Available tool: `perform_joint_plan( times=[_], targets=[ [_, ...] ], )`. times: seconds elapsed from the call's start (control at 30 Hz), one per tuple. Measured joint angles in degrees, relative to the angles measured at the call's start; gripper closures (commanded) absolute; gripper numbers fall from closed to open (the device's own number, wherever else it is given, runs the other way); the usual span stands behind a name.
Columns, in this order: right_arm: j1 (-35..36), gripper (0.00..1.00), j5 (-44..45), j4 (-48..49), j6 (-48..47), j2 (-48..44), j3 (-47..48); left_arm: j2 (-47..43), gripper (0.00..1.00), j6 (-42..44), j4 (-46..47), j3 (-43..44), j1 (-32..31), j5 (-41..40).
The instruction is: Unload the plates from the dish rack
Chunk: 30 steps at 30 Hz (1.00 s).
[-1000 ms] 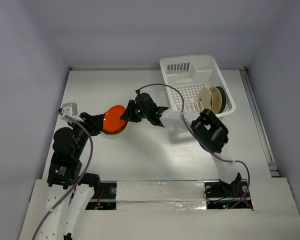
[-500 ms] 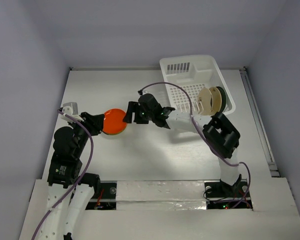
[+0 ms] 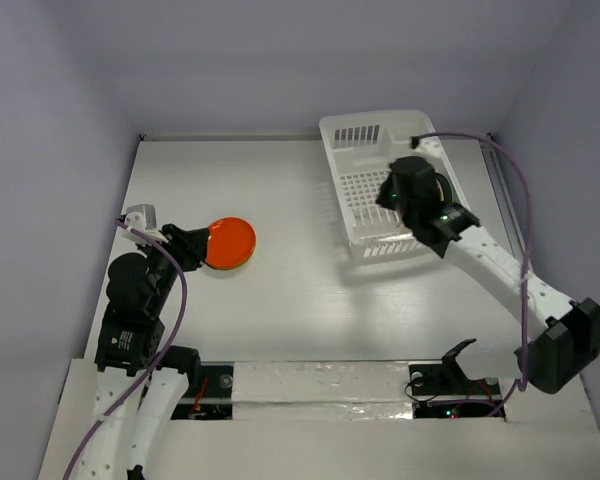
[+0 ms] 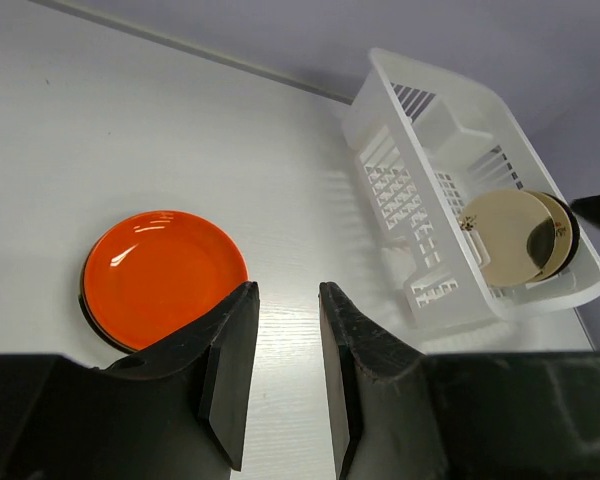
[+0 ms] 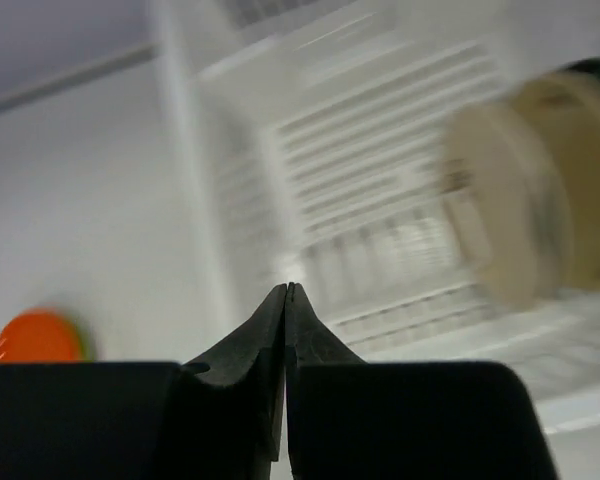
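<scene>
A red-orange plate lies flat on a small stack of plates on the table's left side; only dark and green rims show under it. My left gripper rests just left of that stack, its jaws a narrow gap apart with bare table between them. The white dish rack stands at the back right. A beige plate stands upright in its right end, with darker plates behind it. My right gripper hovers over the rack beside these plates, shut and holding nothing.
The right arm's purple cable loops over the table's right edge. Grey walls close in the back and both sides. The arm bases and a taped strip run along the near edge.
The right gripper let go of the red-orange plate onto the stack, swung right to the rack and shut. The plate now lies flat. The left arm has not moved.
</scene>
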Motion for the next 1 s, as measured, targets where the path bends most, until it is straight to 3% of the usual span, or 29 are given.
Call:
perform_joint_plan(
  times=[0.13,0.33,0.5,0.7,0.87,1.0],
  targets=[
    [-11.7,0.63,8.2,-7.8,-2.5,-2.4,0.3,0.0,0.72,0.0,0.0,0.0,0.0,0.2],
    [-16.6,0.56,11.1,-13.9,-5.8,5.8,0.2,0.0,0.72,0.0,0.1,0.0,0.0,0.5],
    [-18.7,0.57,11.0,-14.5,-7.6,9.3,0.2,0.4,0.72,0.0,0.2,0.0,0.0,0.8],
    [-18.9,0.8,10.6,-13.5,-9.7,13.0,0.9,0.7,0.72,0.0,0.4,-0.1,0.0,1.0],
    [-19.0,0.8,11.0,-13.4,-11.0,16.2,1.6,0.9,0.72,0.0,0.4,-0.1,0.0,1.2],
    [-18.9,0.92,11.0,-13.5,-12.4,16.2,1.7,0.9,0.72,0.0,0.4,-0.1,0.0,1.2]
  ],
)
